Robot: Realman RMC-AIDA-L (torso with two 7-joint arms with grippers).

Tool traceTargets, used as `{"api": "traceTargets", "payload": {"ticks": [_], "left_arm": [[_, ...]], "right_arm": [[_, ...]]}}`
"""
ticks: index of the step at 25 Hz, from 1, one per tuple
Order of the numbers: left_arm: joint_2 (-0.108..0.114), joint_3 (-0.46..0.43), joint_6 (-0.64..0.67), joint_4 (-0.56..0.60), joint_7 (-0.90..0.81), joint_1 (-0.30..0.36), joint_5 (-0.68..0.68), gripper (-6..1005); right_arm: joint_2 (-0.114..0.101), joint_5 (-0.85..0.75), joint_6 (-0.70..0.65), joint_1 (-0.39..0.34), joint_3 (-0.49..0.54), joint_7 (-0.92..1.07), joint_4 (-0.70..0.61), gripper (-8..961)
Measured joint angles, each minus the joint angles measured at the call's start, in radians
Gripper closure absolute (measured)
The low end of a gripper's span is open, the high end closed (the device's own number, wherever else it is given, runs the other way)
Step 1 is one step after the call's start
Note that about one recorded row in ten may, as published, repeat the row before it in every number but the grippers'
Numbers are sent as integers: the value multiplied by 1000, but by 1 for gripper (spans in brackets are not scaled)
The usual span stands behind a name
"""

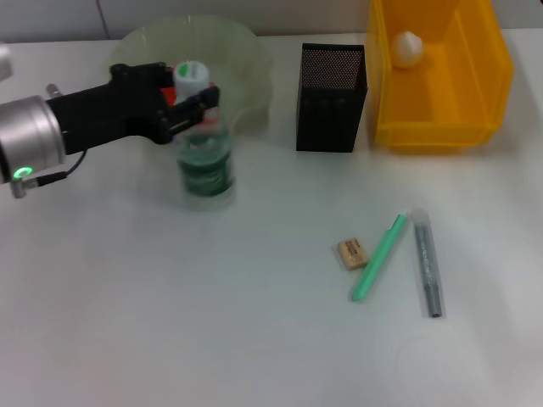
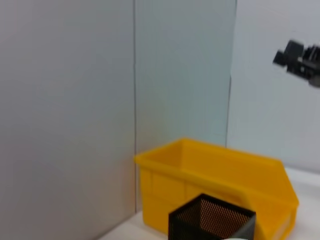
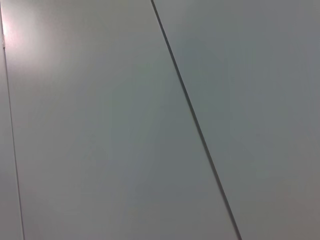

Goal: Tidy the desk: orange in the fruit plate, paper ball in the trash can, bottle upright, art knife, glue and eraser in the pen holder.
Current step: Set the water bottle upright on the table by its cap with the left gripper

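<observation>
Head view, upper left: left gripper (image 1: 188, 100) pinches the neck of the upright bottle (image 1: 204, 165) before the fruit plate (image 1: 246, 59); a jerky release could topple it. Right gripper seen only in the left wrist view.

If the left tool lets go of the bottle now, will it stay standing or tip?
The bottle looks upright on the table, held near its cap by the left tool, so it probably stays put. It is tall and narrow, so a sideways nudge on release could topple it. Clear plastic may be slippery.
</observation>
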Motion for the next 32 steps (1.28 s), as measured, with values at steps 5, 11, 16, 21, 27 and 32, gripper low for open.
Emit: {"api": "traceTargets", "payload": {"ticks": [5,11,16,21,27,32], "left_arm": [[0,-59,33,-60,62,-4,-11,501],[0,-60,33,-100,106,-25,-20,492],[0,-60,28,-102,110,-30,-18,485],[0,-70,23,-102,111,-23,-20,478],[-2,-94,29,-103,122,-15,-19,469],[1,-107,65,-103,123,-13,-16,462]], "right_arm": [[0,0,2,7,-1,-2,1,335],[0,0,3,13,0,-3,1,335],[0,0,4,13,2,-4,1,335],[2,0,4,9,2,-4,1,335],[2,-4,4,26,-9,-5,1,336],[2,-8,4,39,-10,-5,1,336]]}}
